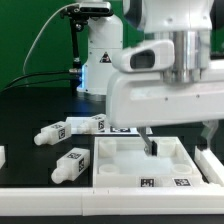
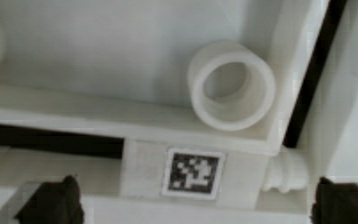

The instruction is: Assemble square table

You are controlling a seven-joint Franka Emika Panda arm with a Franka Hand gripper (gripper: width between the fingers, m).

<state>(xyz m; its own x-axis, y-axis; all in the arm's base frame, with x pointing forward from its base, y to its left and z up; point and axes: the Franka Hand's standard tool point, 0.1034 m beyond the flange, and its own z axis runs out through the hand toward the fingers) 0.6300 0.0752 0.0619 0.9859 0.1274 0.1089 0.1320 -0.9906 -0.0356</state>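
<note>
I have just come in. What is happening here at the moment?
A robot arm is putting a square table together. Its gripper is open and holds nothing, down at the front rim of the white square panel. White legs lie loose on the black table at the exterior view's left: one beside the panel, others behind it.

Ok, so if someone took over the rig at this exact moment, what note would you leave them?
Gripper: open, holding nothing, low at the front rim of the square table panel.
Parts: the panel lies rim up on the table. Three loose legs lie on the exterior view's left of it.
Done: no leg is fitted. The round socket in the wrist view is empty.
Left: fit all four legs. The fourth leg lies against the panel's front rim.
</note>
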